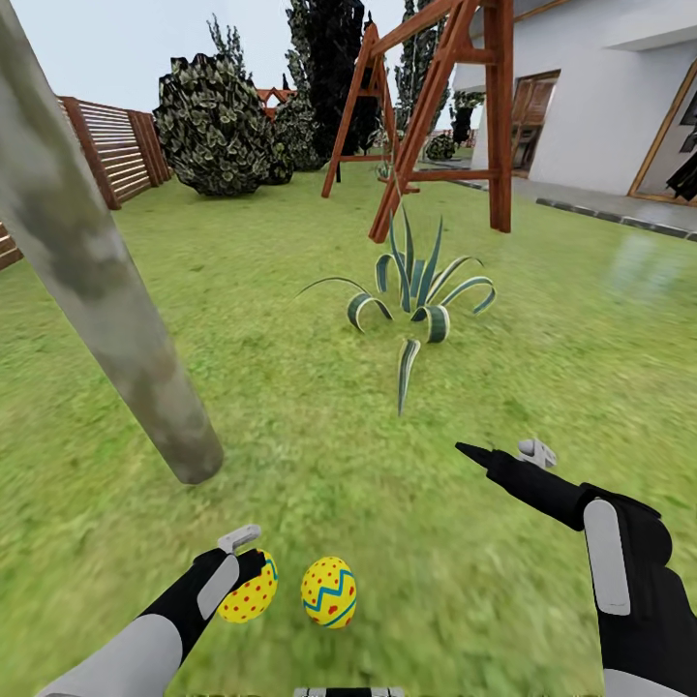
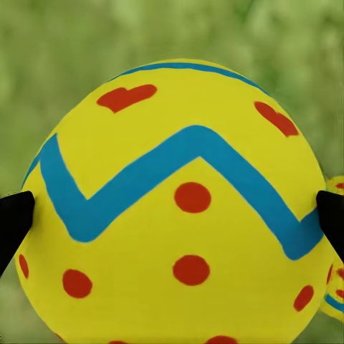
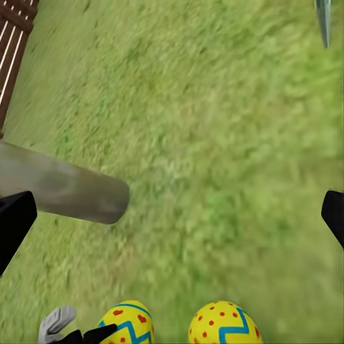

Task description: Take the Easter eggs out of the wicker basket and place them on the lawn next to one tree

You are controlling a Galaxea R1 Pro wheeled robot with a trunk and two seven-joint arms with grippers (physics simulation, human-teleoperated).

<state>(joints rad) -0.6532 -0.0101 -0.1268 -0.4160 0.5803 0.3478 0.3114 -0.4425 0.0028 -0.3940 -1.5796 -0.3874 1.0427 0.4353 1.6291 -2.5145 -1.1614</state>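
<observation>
The left claw [image 1: 242,561] was closed on an Easter egg [image 1: 250,588], low over the lawn [image 1: 290,407] near the foot of the tree [image 1: 106,319]. In the left wrist view this held egg [image 2: 175,208] looked bright yellow, with a broad blue zigzag band across its middle, a thinner blue line near its top, round red dots below the band and red heart-like marks above it; a black fingertip [image 2: 14,222] pressed each flank.

A second egg [image 1: 328,592] lay on the grass just beside the held one, apart from it, with the same yellow shell, red dots and teal-blue zigzag. From the right wrist view both eggs showed side by side, the held egg [image 3: 127,324] next to the free one [image 3: 223,322], with the trunk [image 3: 64,188] meeting the grass nearby.

The trunk was slim, pale grey-green and mottled, leaning across the head view.

The right claw [image 1: 503,453] hovered over bare grass, well apart from the eggs, its black fingers [image 3: 14,222] spread wide and holding nothing.

A striped spiky plant [image 1: 416,295] stood further off on the lawn, with a wooden swing frame [image 1: 436,106] beyond.
</observation>
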